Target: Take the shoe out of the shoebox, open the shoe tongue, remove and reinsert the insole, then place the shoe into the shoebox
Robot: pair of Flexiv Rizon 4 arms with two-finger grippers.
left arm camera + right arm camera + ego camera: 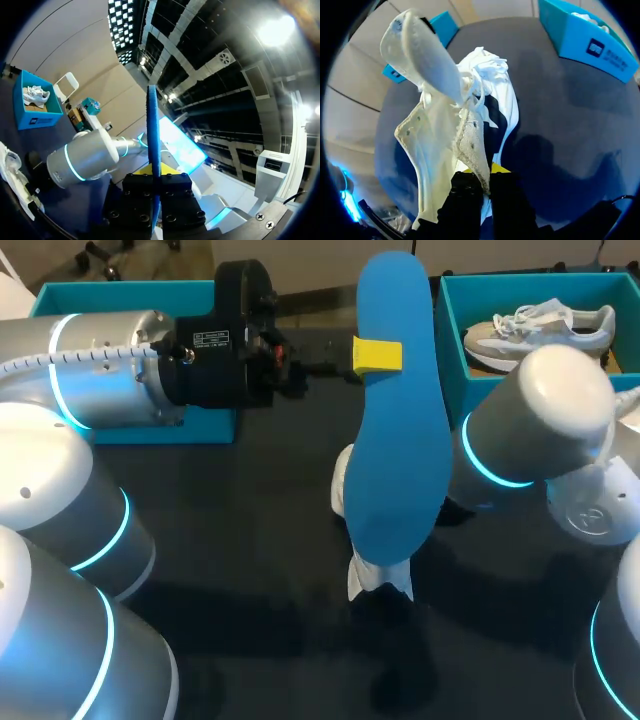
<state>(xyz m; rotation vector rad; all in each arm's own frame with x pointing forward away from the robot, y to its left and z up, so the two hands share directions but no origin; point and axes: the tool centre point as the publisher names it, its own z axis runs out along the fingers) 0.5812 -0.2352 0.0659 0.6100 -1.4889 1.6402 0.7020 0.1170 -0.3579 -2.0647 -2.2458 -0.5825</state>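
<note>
Left gripper is clamped on the blue insole, held about level, high above the shoe. Right gripper pinches the shoe's edge.

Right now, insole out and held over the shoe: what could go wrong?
1. The left gripper pinches the insole near one edge only; it may pivot or slip on reinsertion.
2. The right gripper holds the shoe by a thin rim of fabric; pushing the insole in could pull it loose.
</note>
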